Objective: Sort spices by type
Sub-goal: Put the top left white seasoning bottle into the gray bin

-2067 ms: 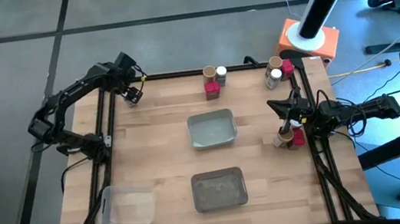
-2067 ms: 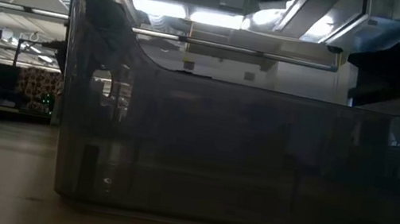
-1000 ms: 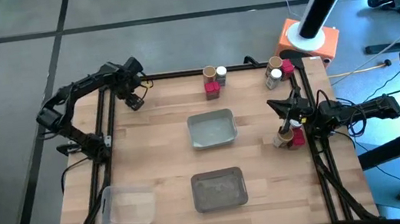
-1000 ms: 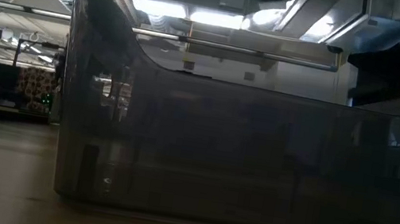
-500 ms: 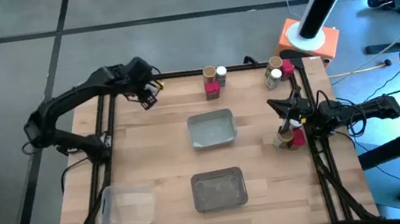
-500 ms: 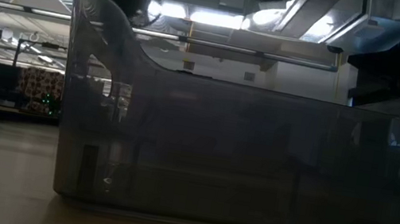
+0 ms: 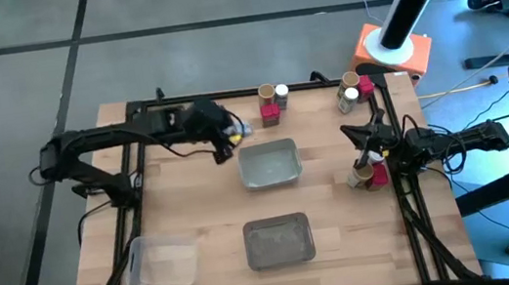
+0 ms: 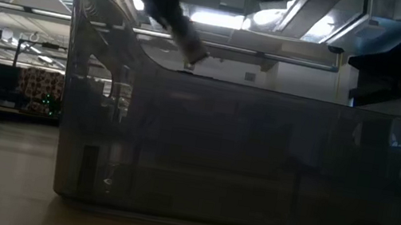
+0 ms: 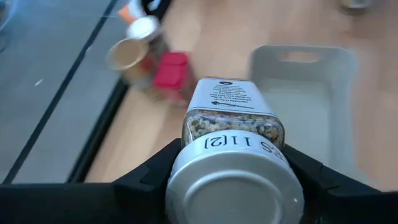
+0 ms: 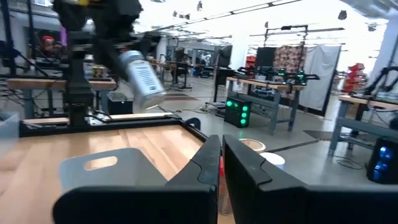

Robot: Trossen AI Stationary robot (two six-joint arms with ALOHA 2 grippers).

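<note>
Wooden surface (image 7: 193, 200) carries three trays. I see the left gripper (image 7: 224, 139) clamped around a white-lidded jar (image 9: 233, 134), raised just beside the pale tray (image 7: 270, 164). Right gripper (image 7: 367, 159), fingers nearly together and empty, waits by spices (image 7: 365, 175) at the right edge.

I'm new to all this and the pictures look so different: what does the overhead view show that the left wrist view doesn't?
Only the overhead view shows the right gripper at the table's right edge, the clear tray and the dark tray. Only the left wrist view shows the held spice jar up close, label and seeds visible. Both show the light grey tray and the red packet.
</note>
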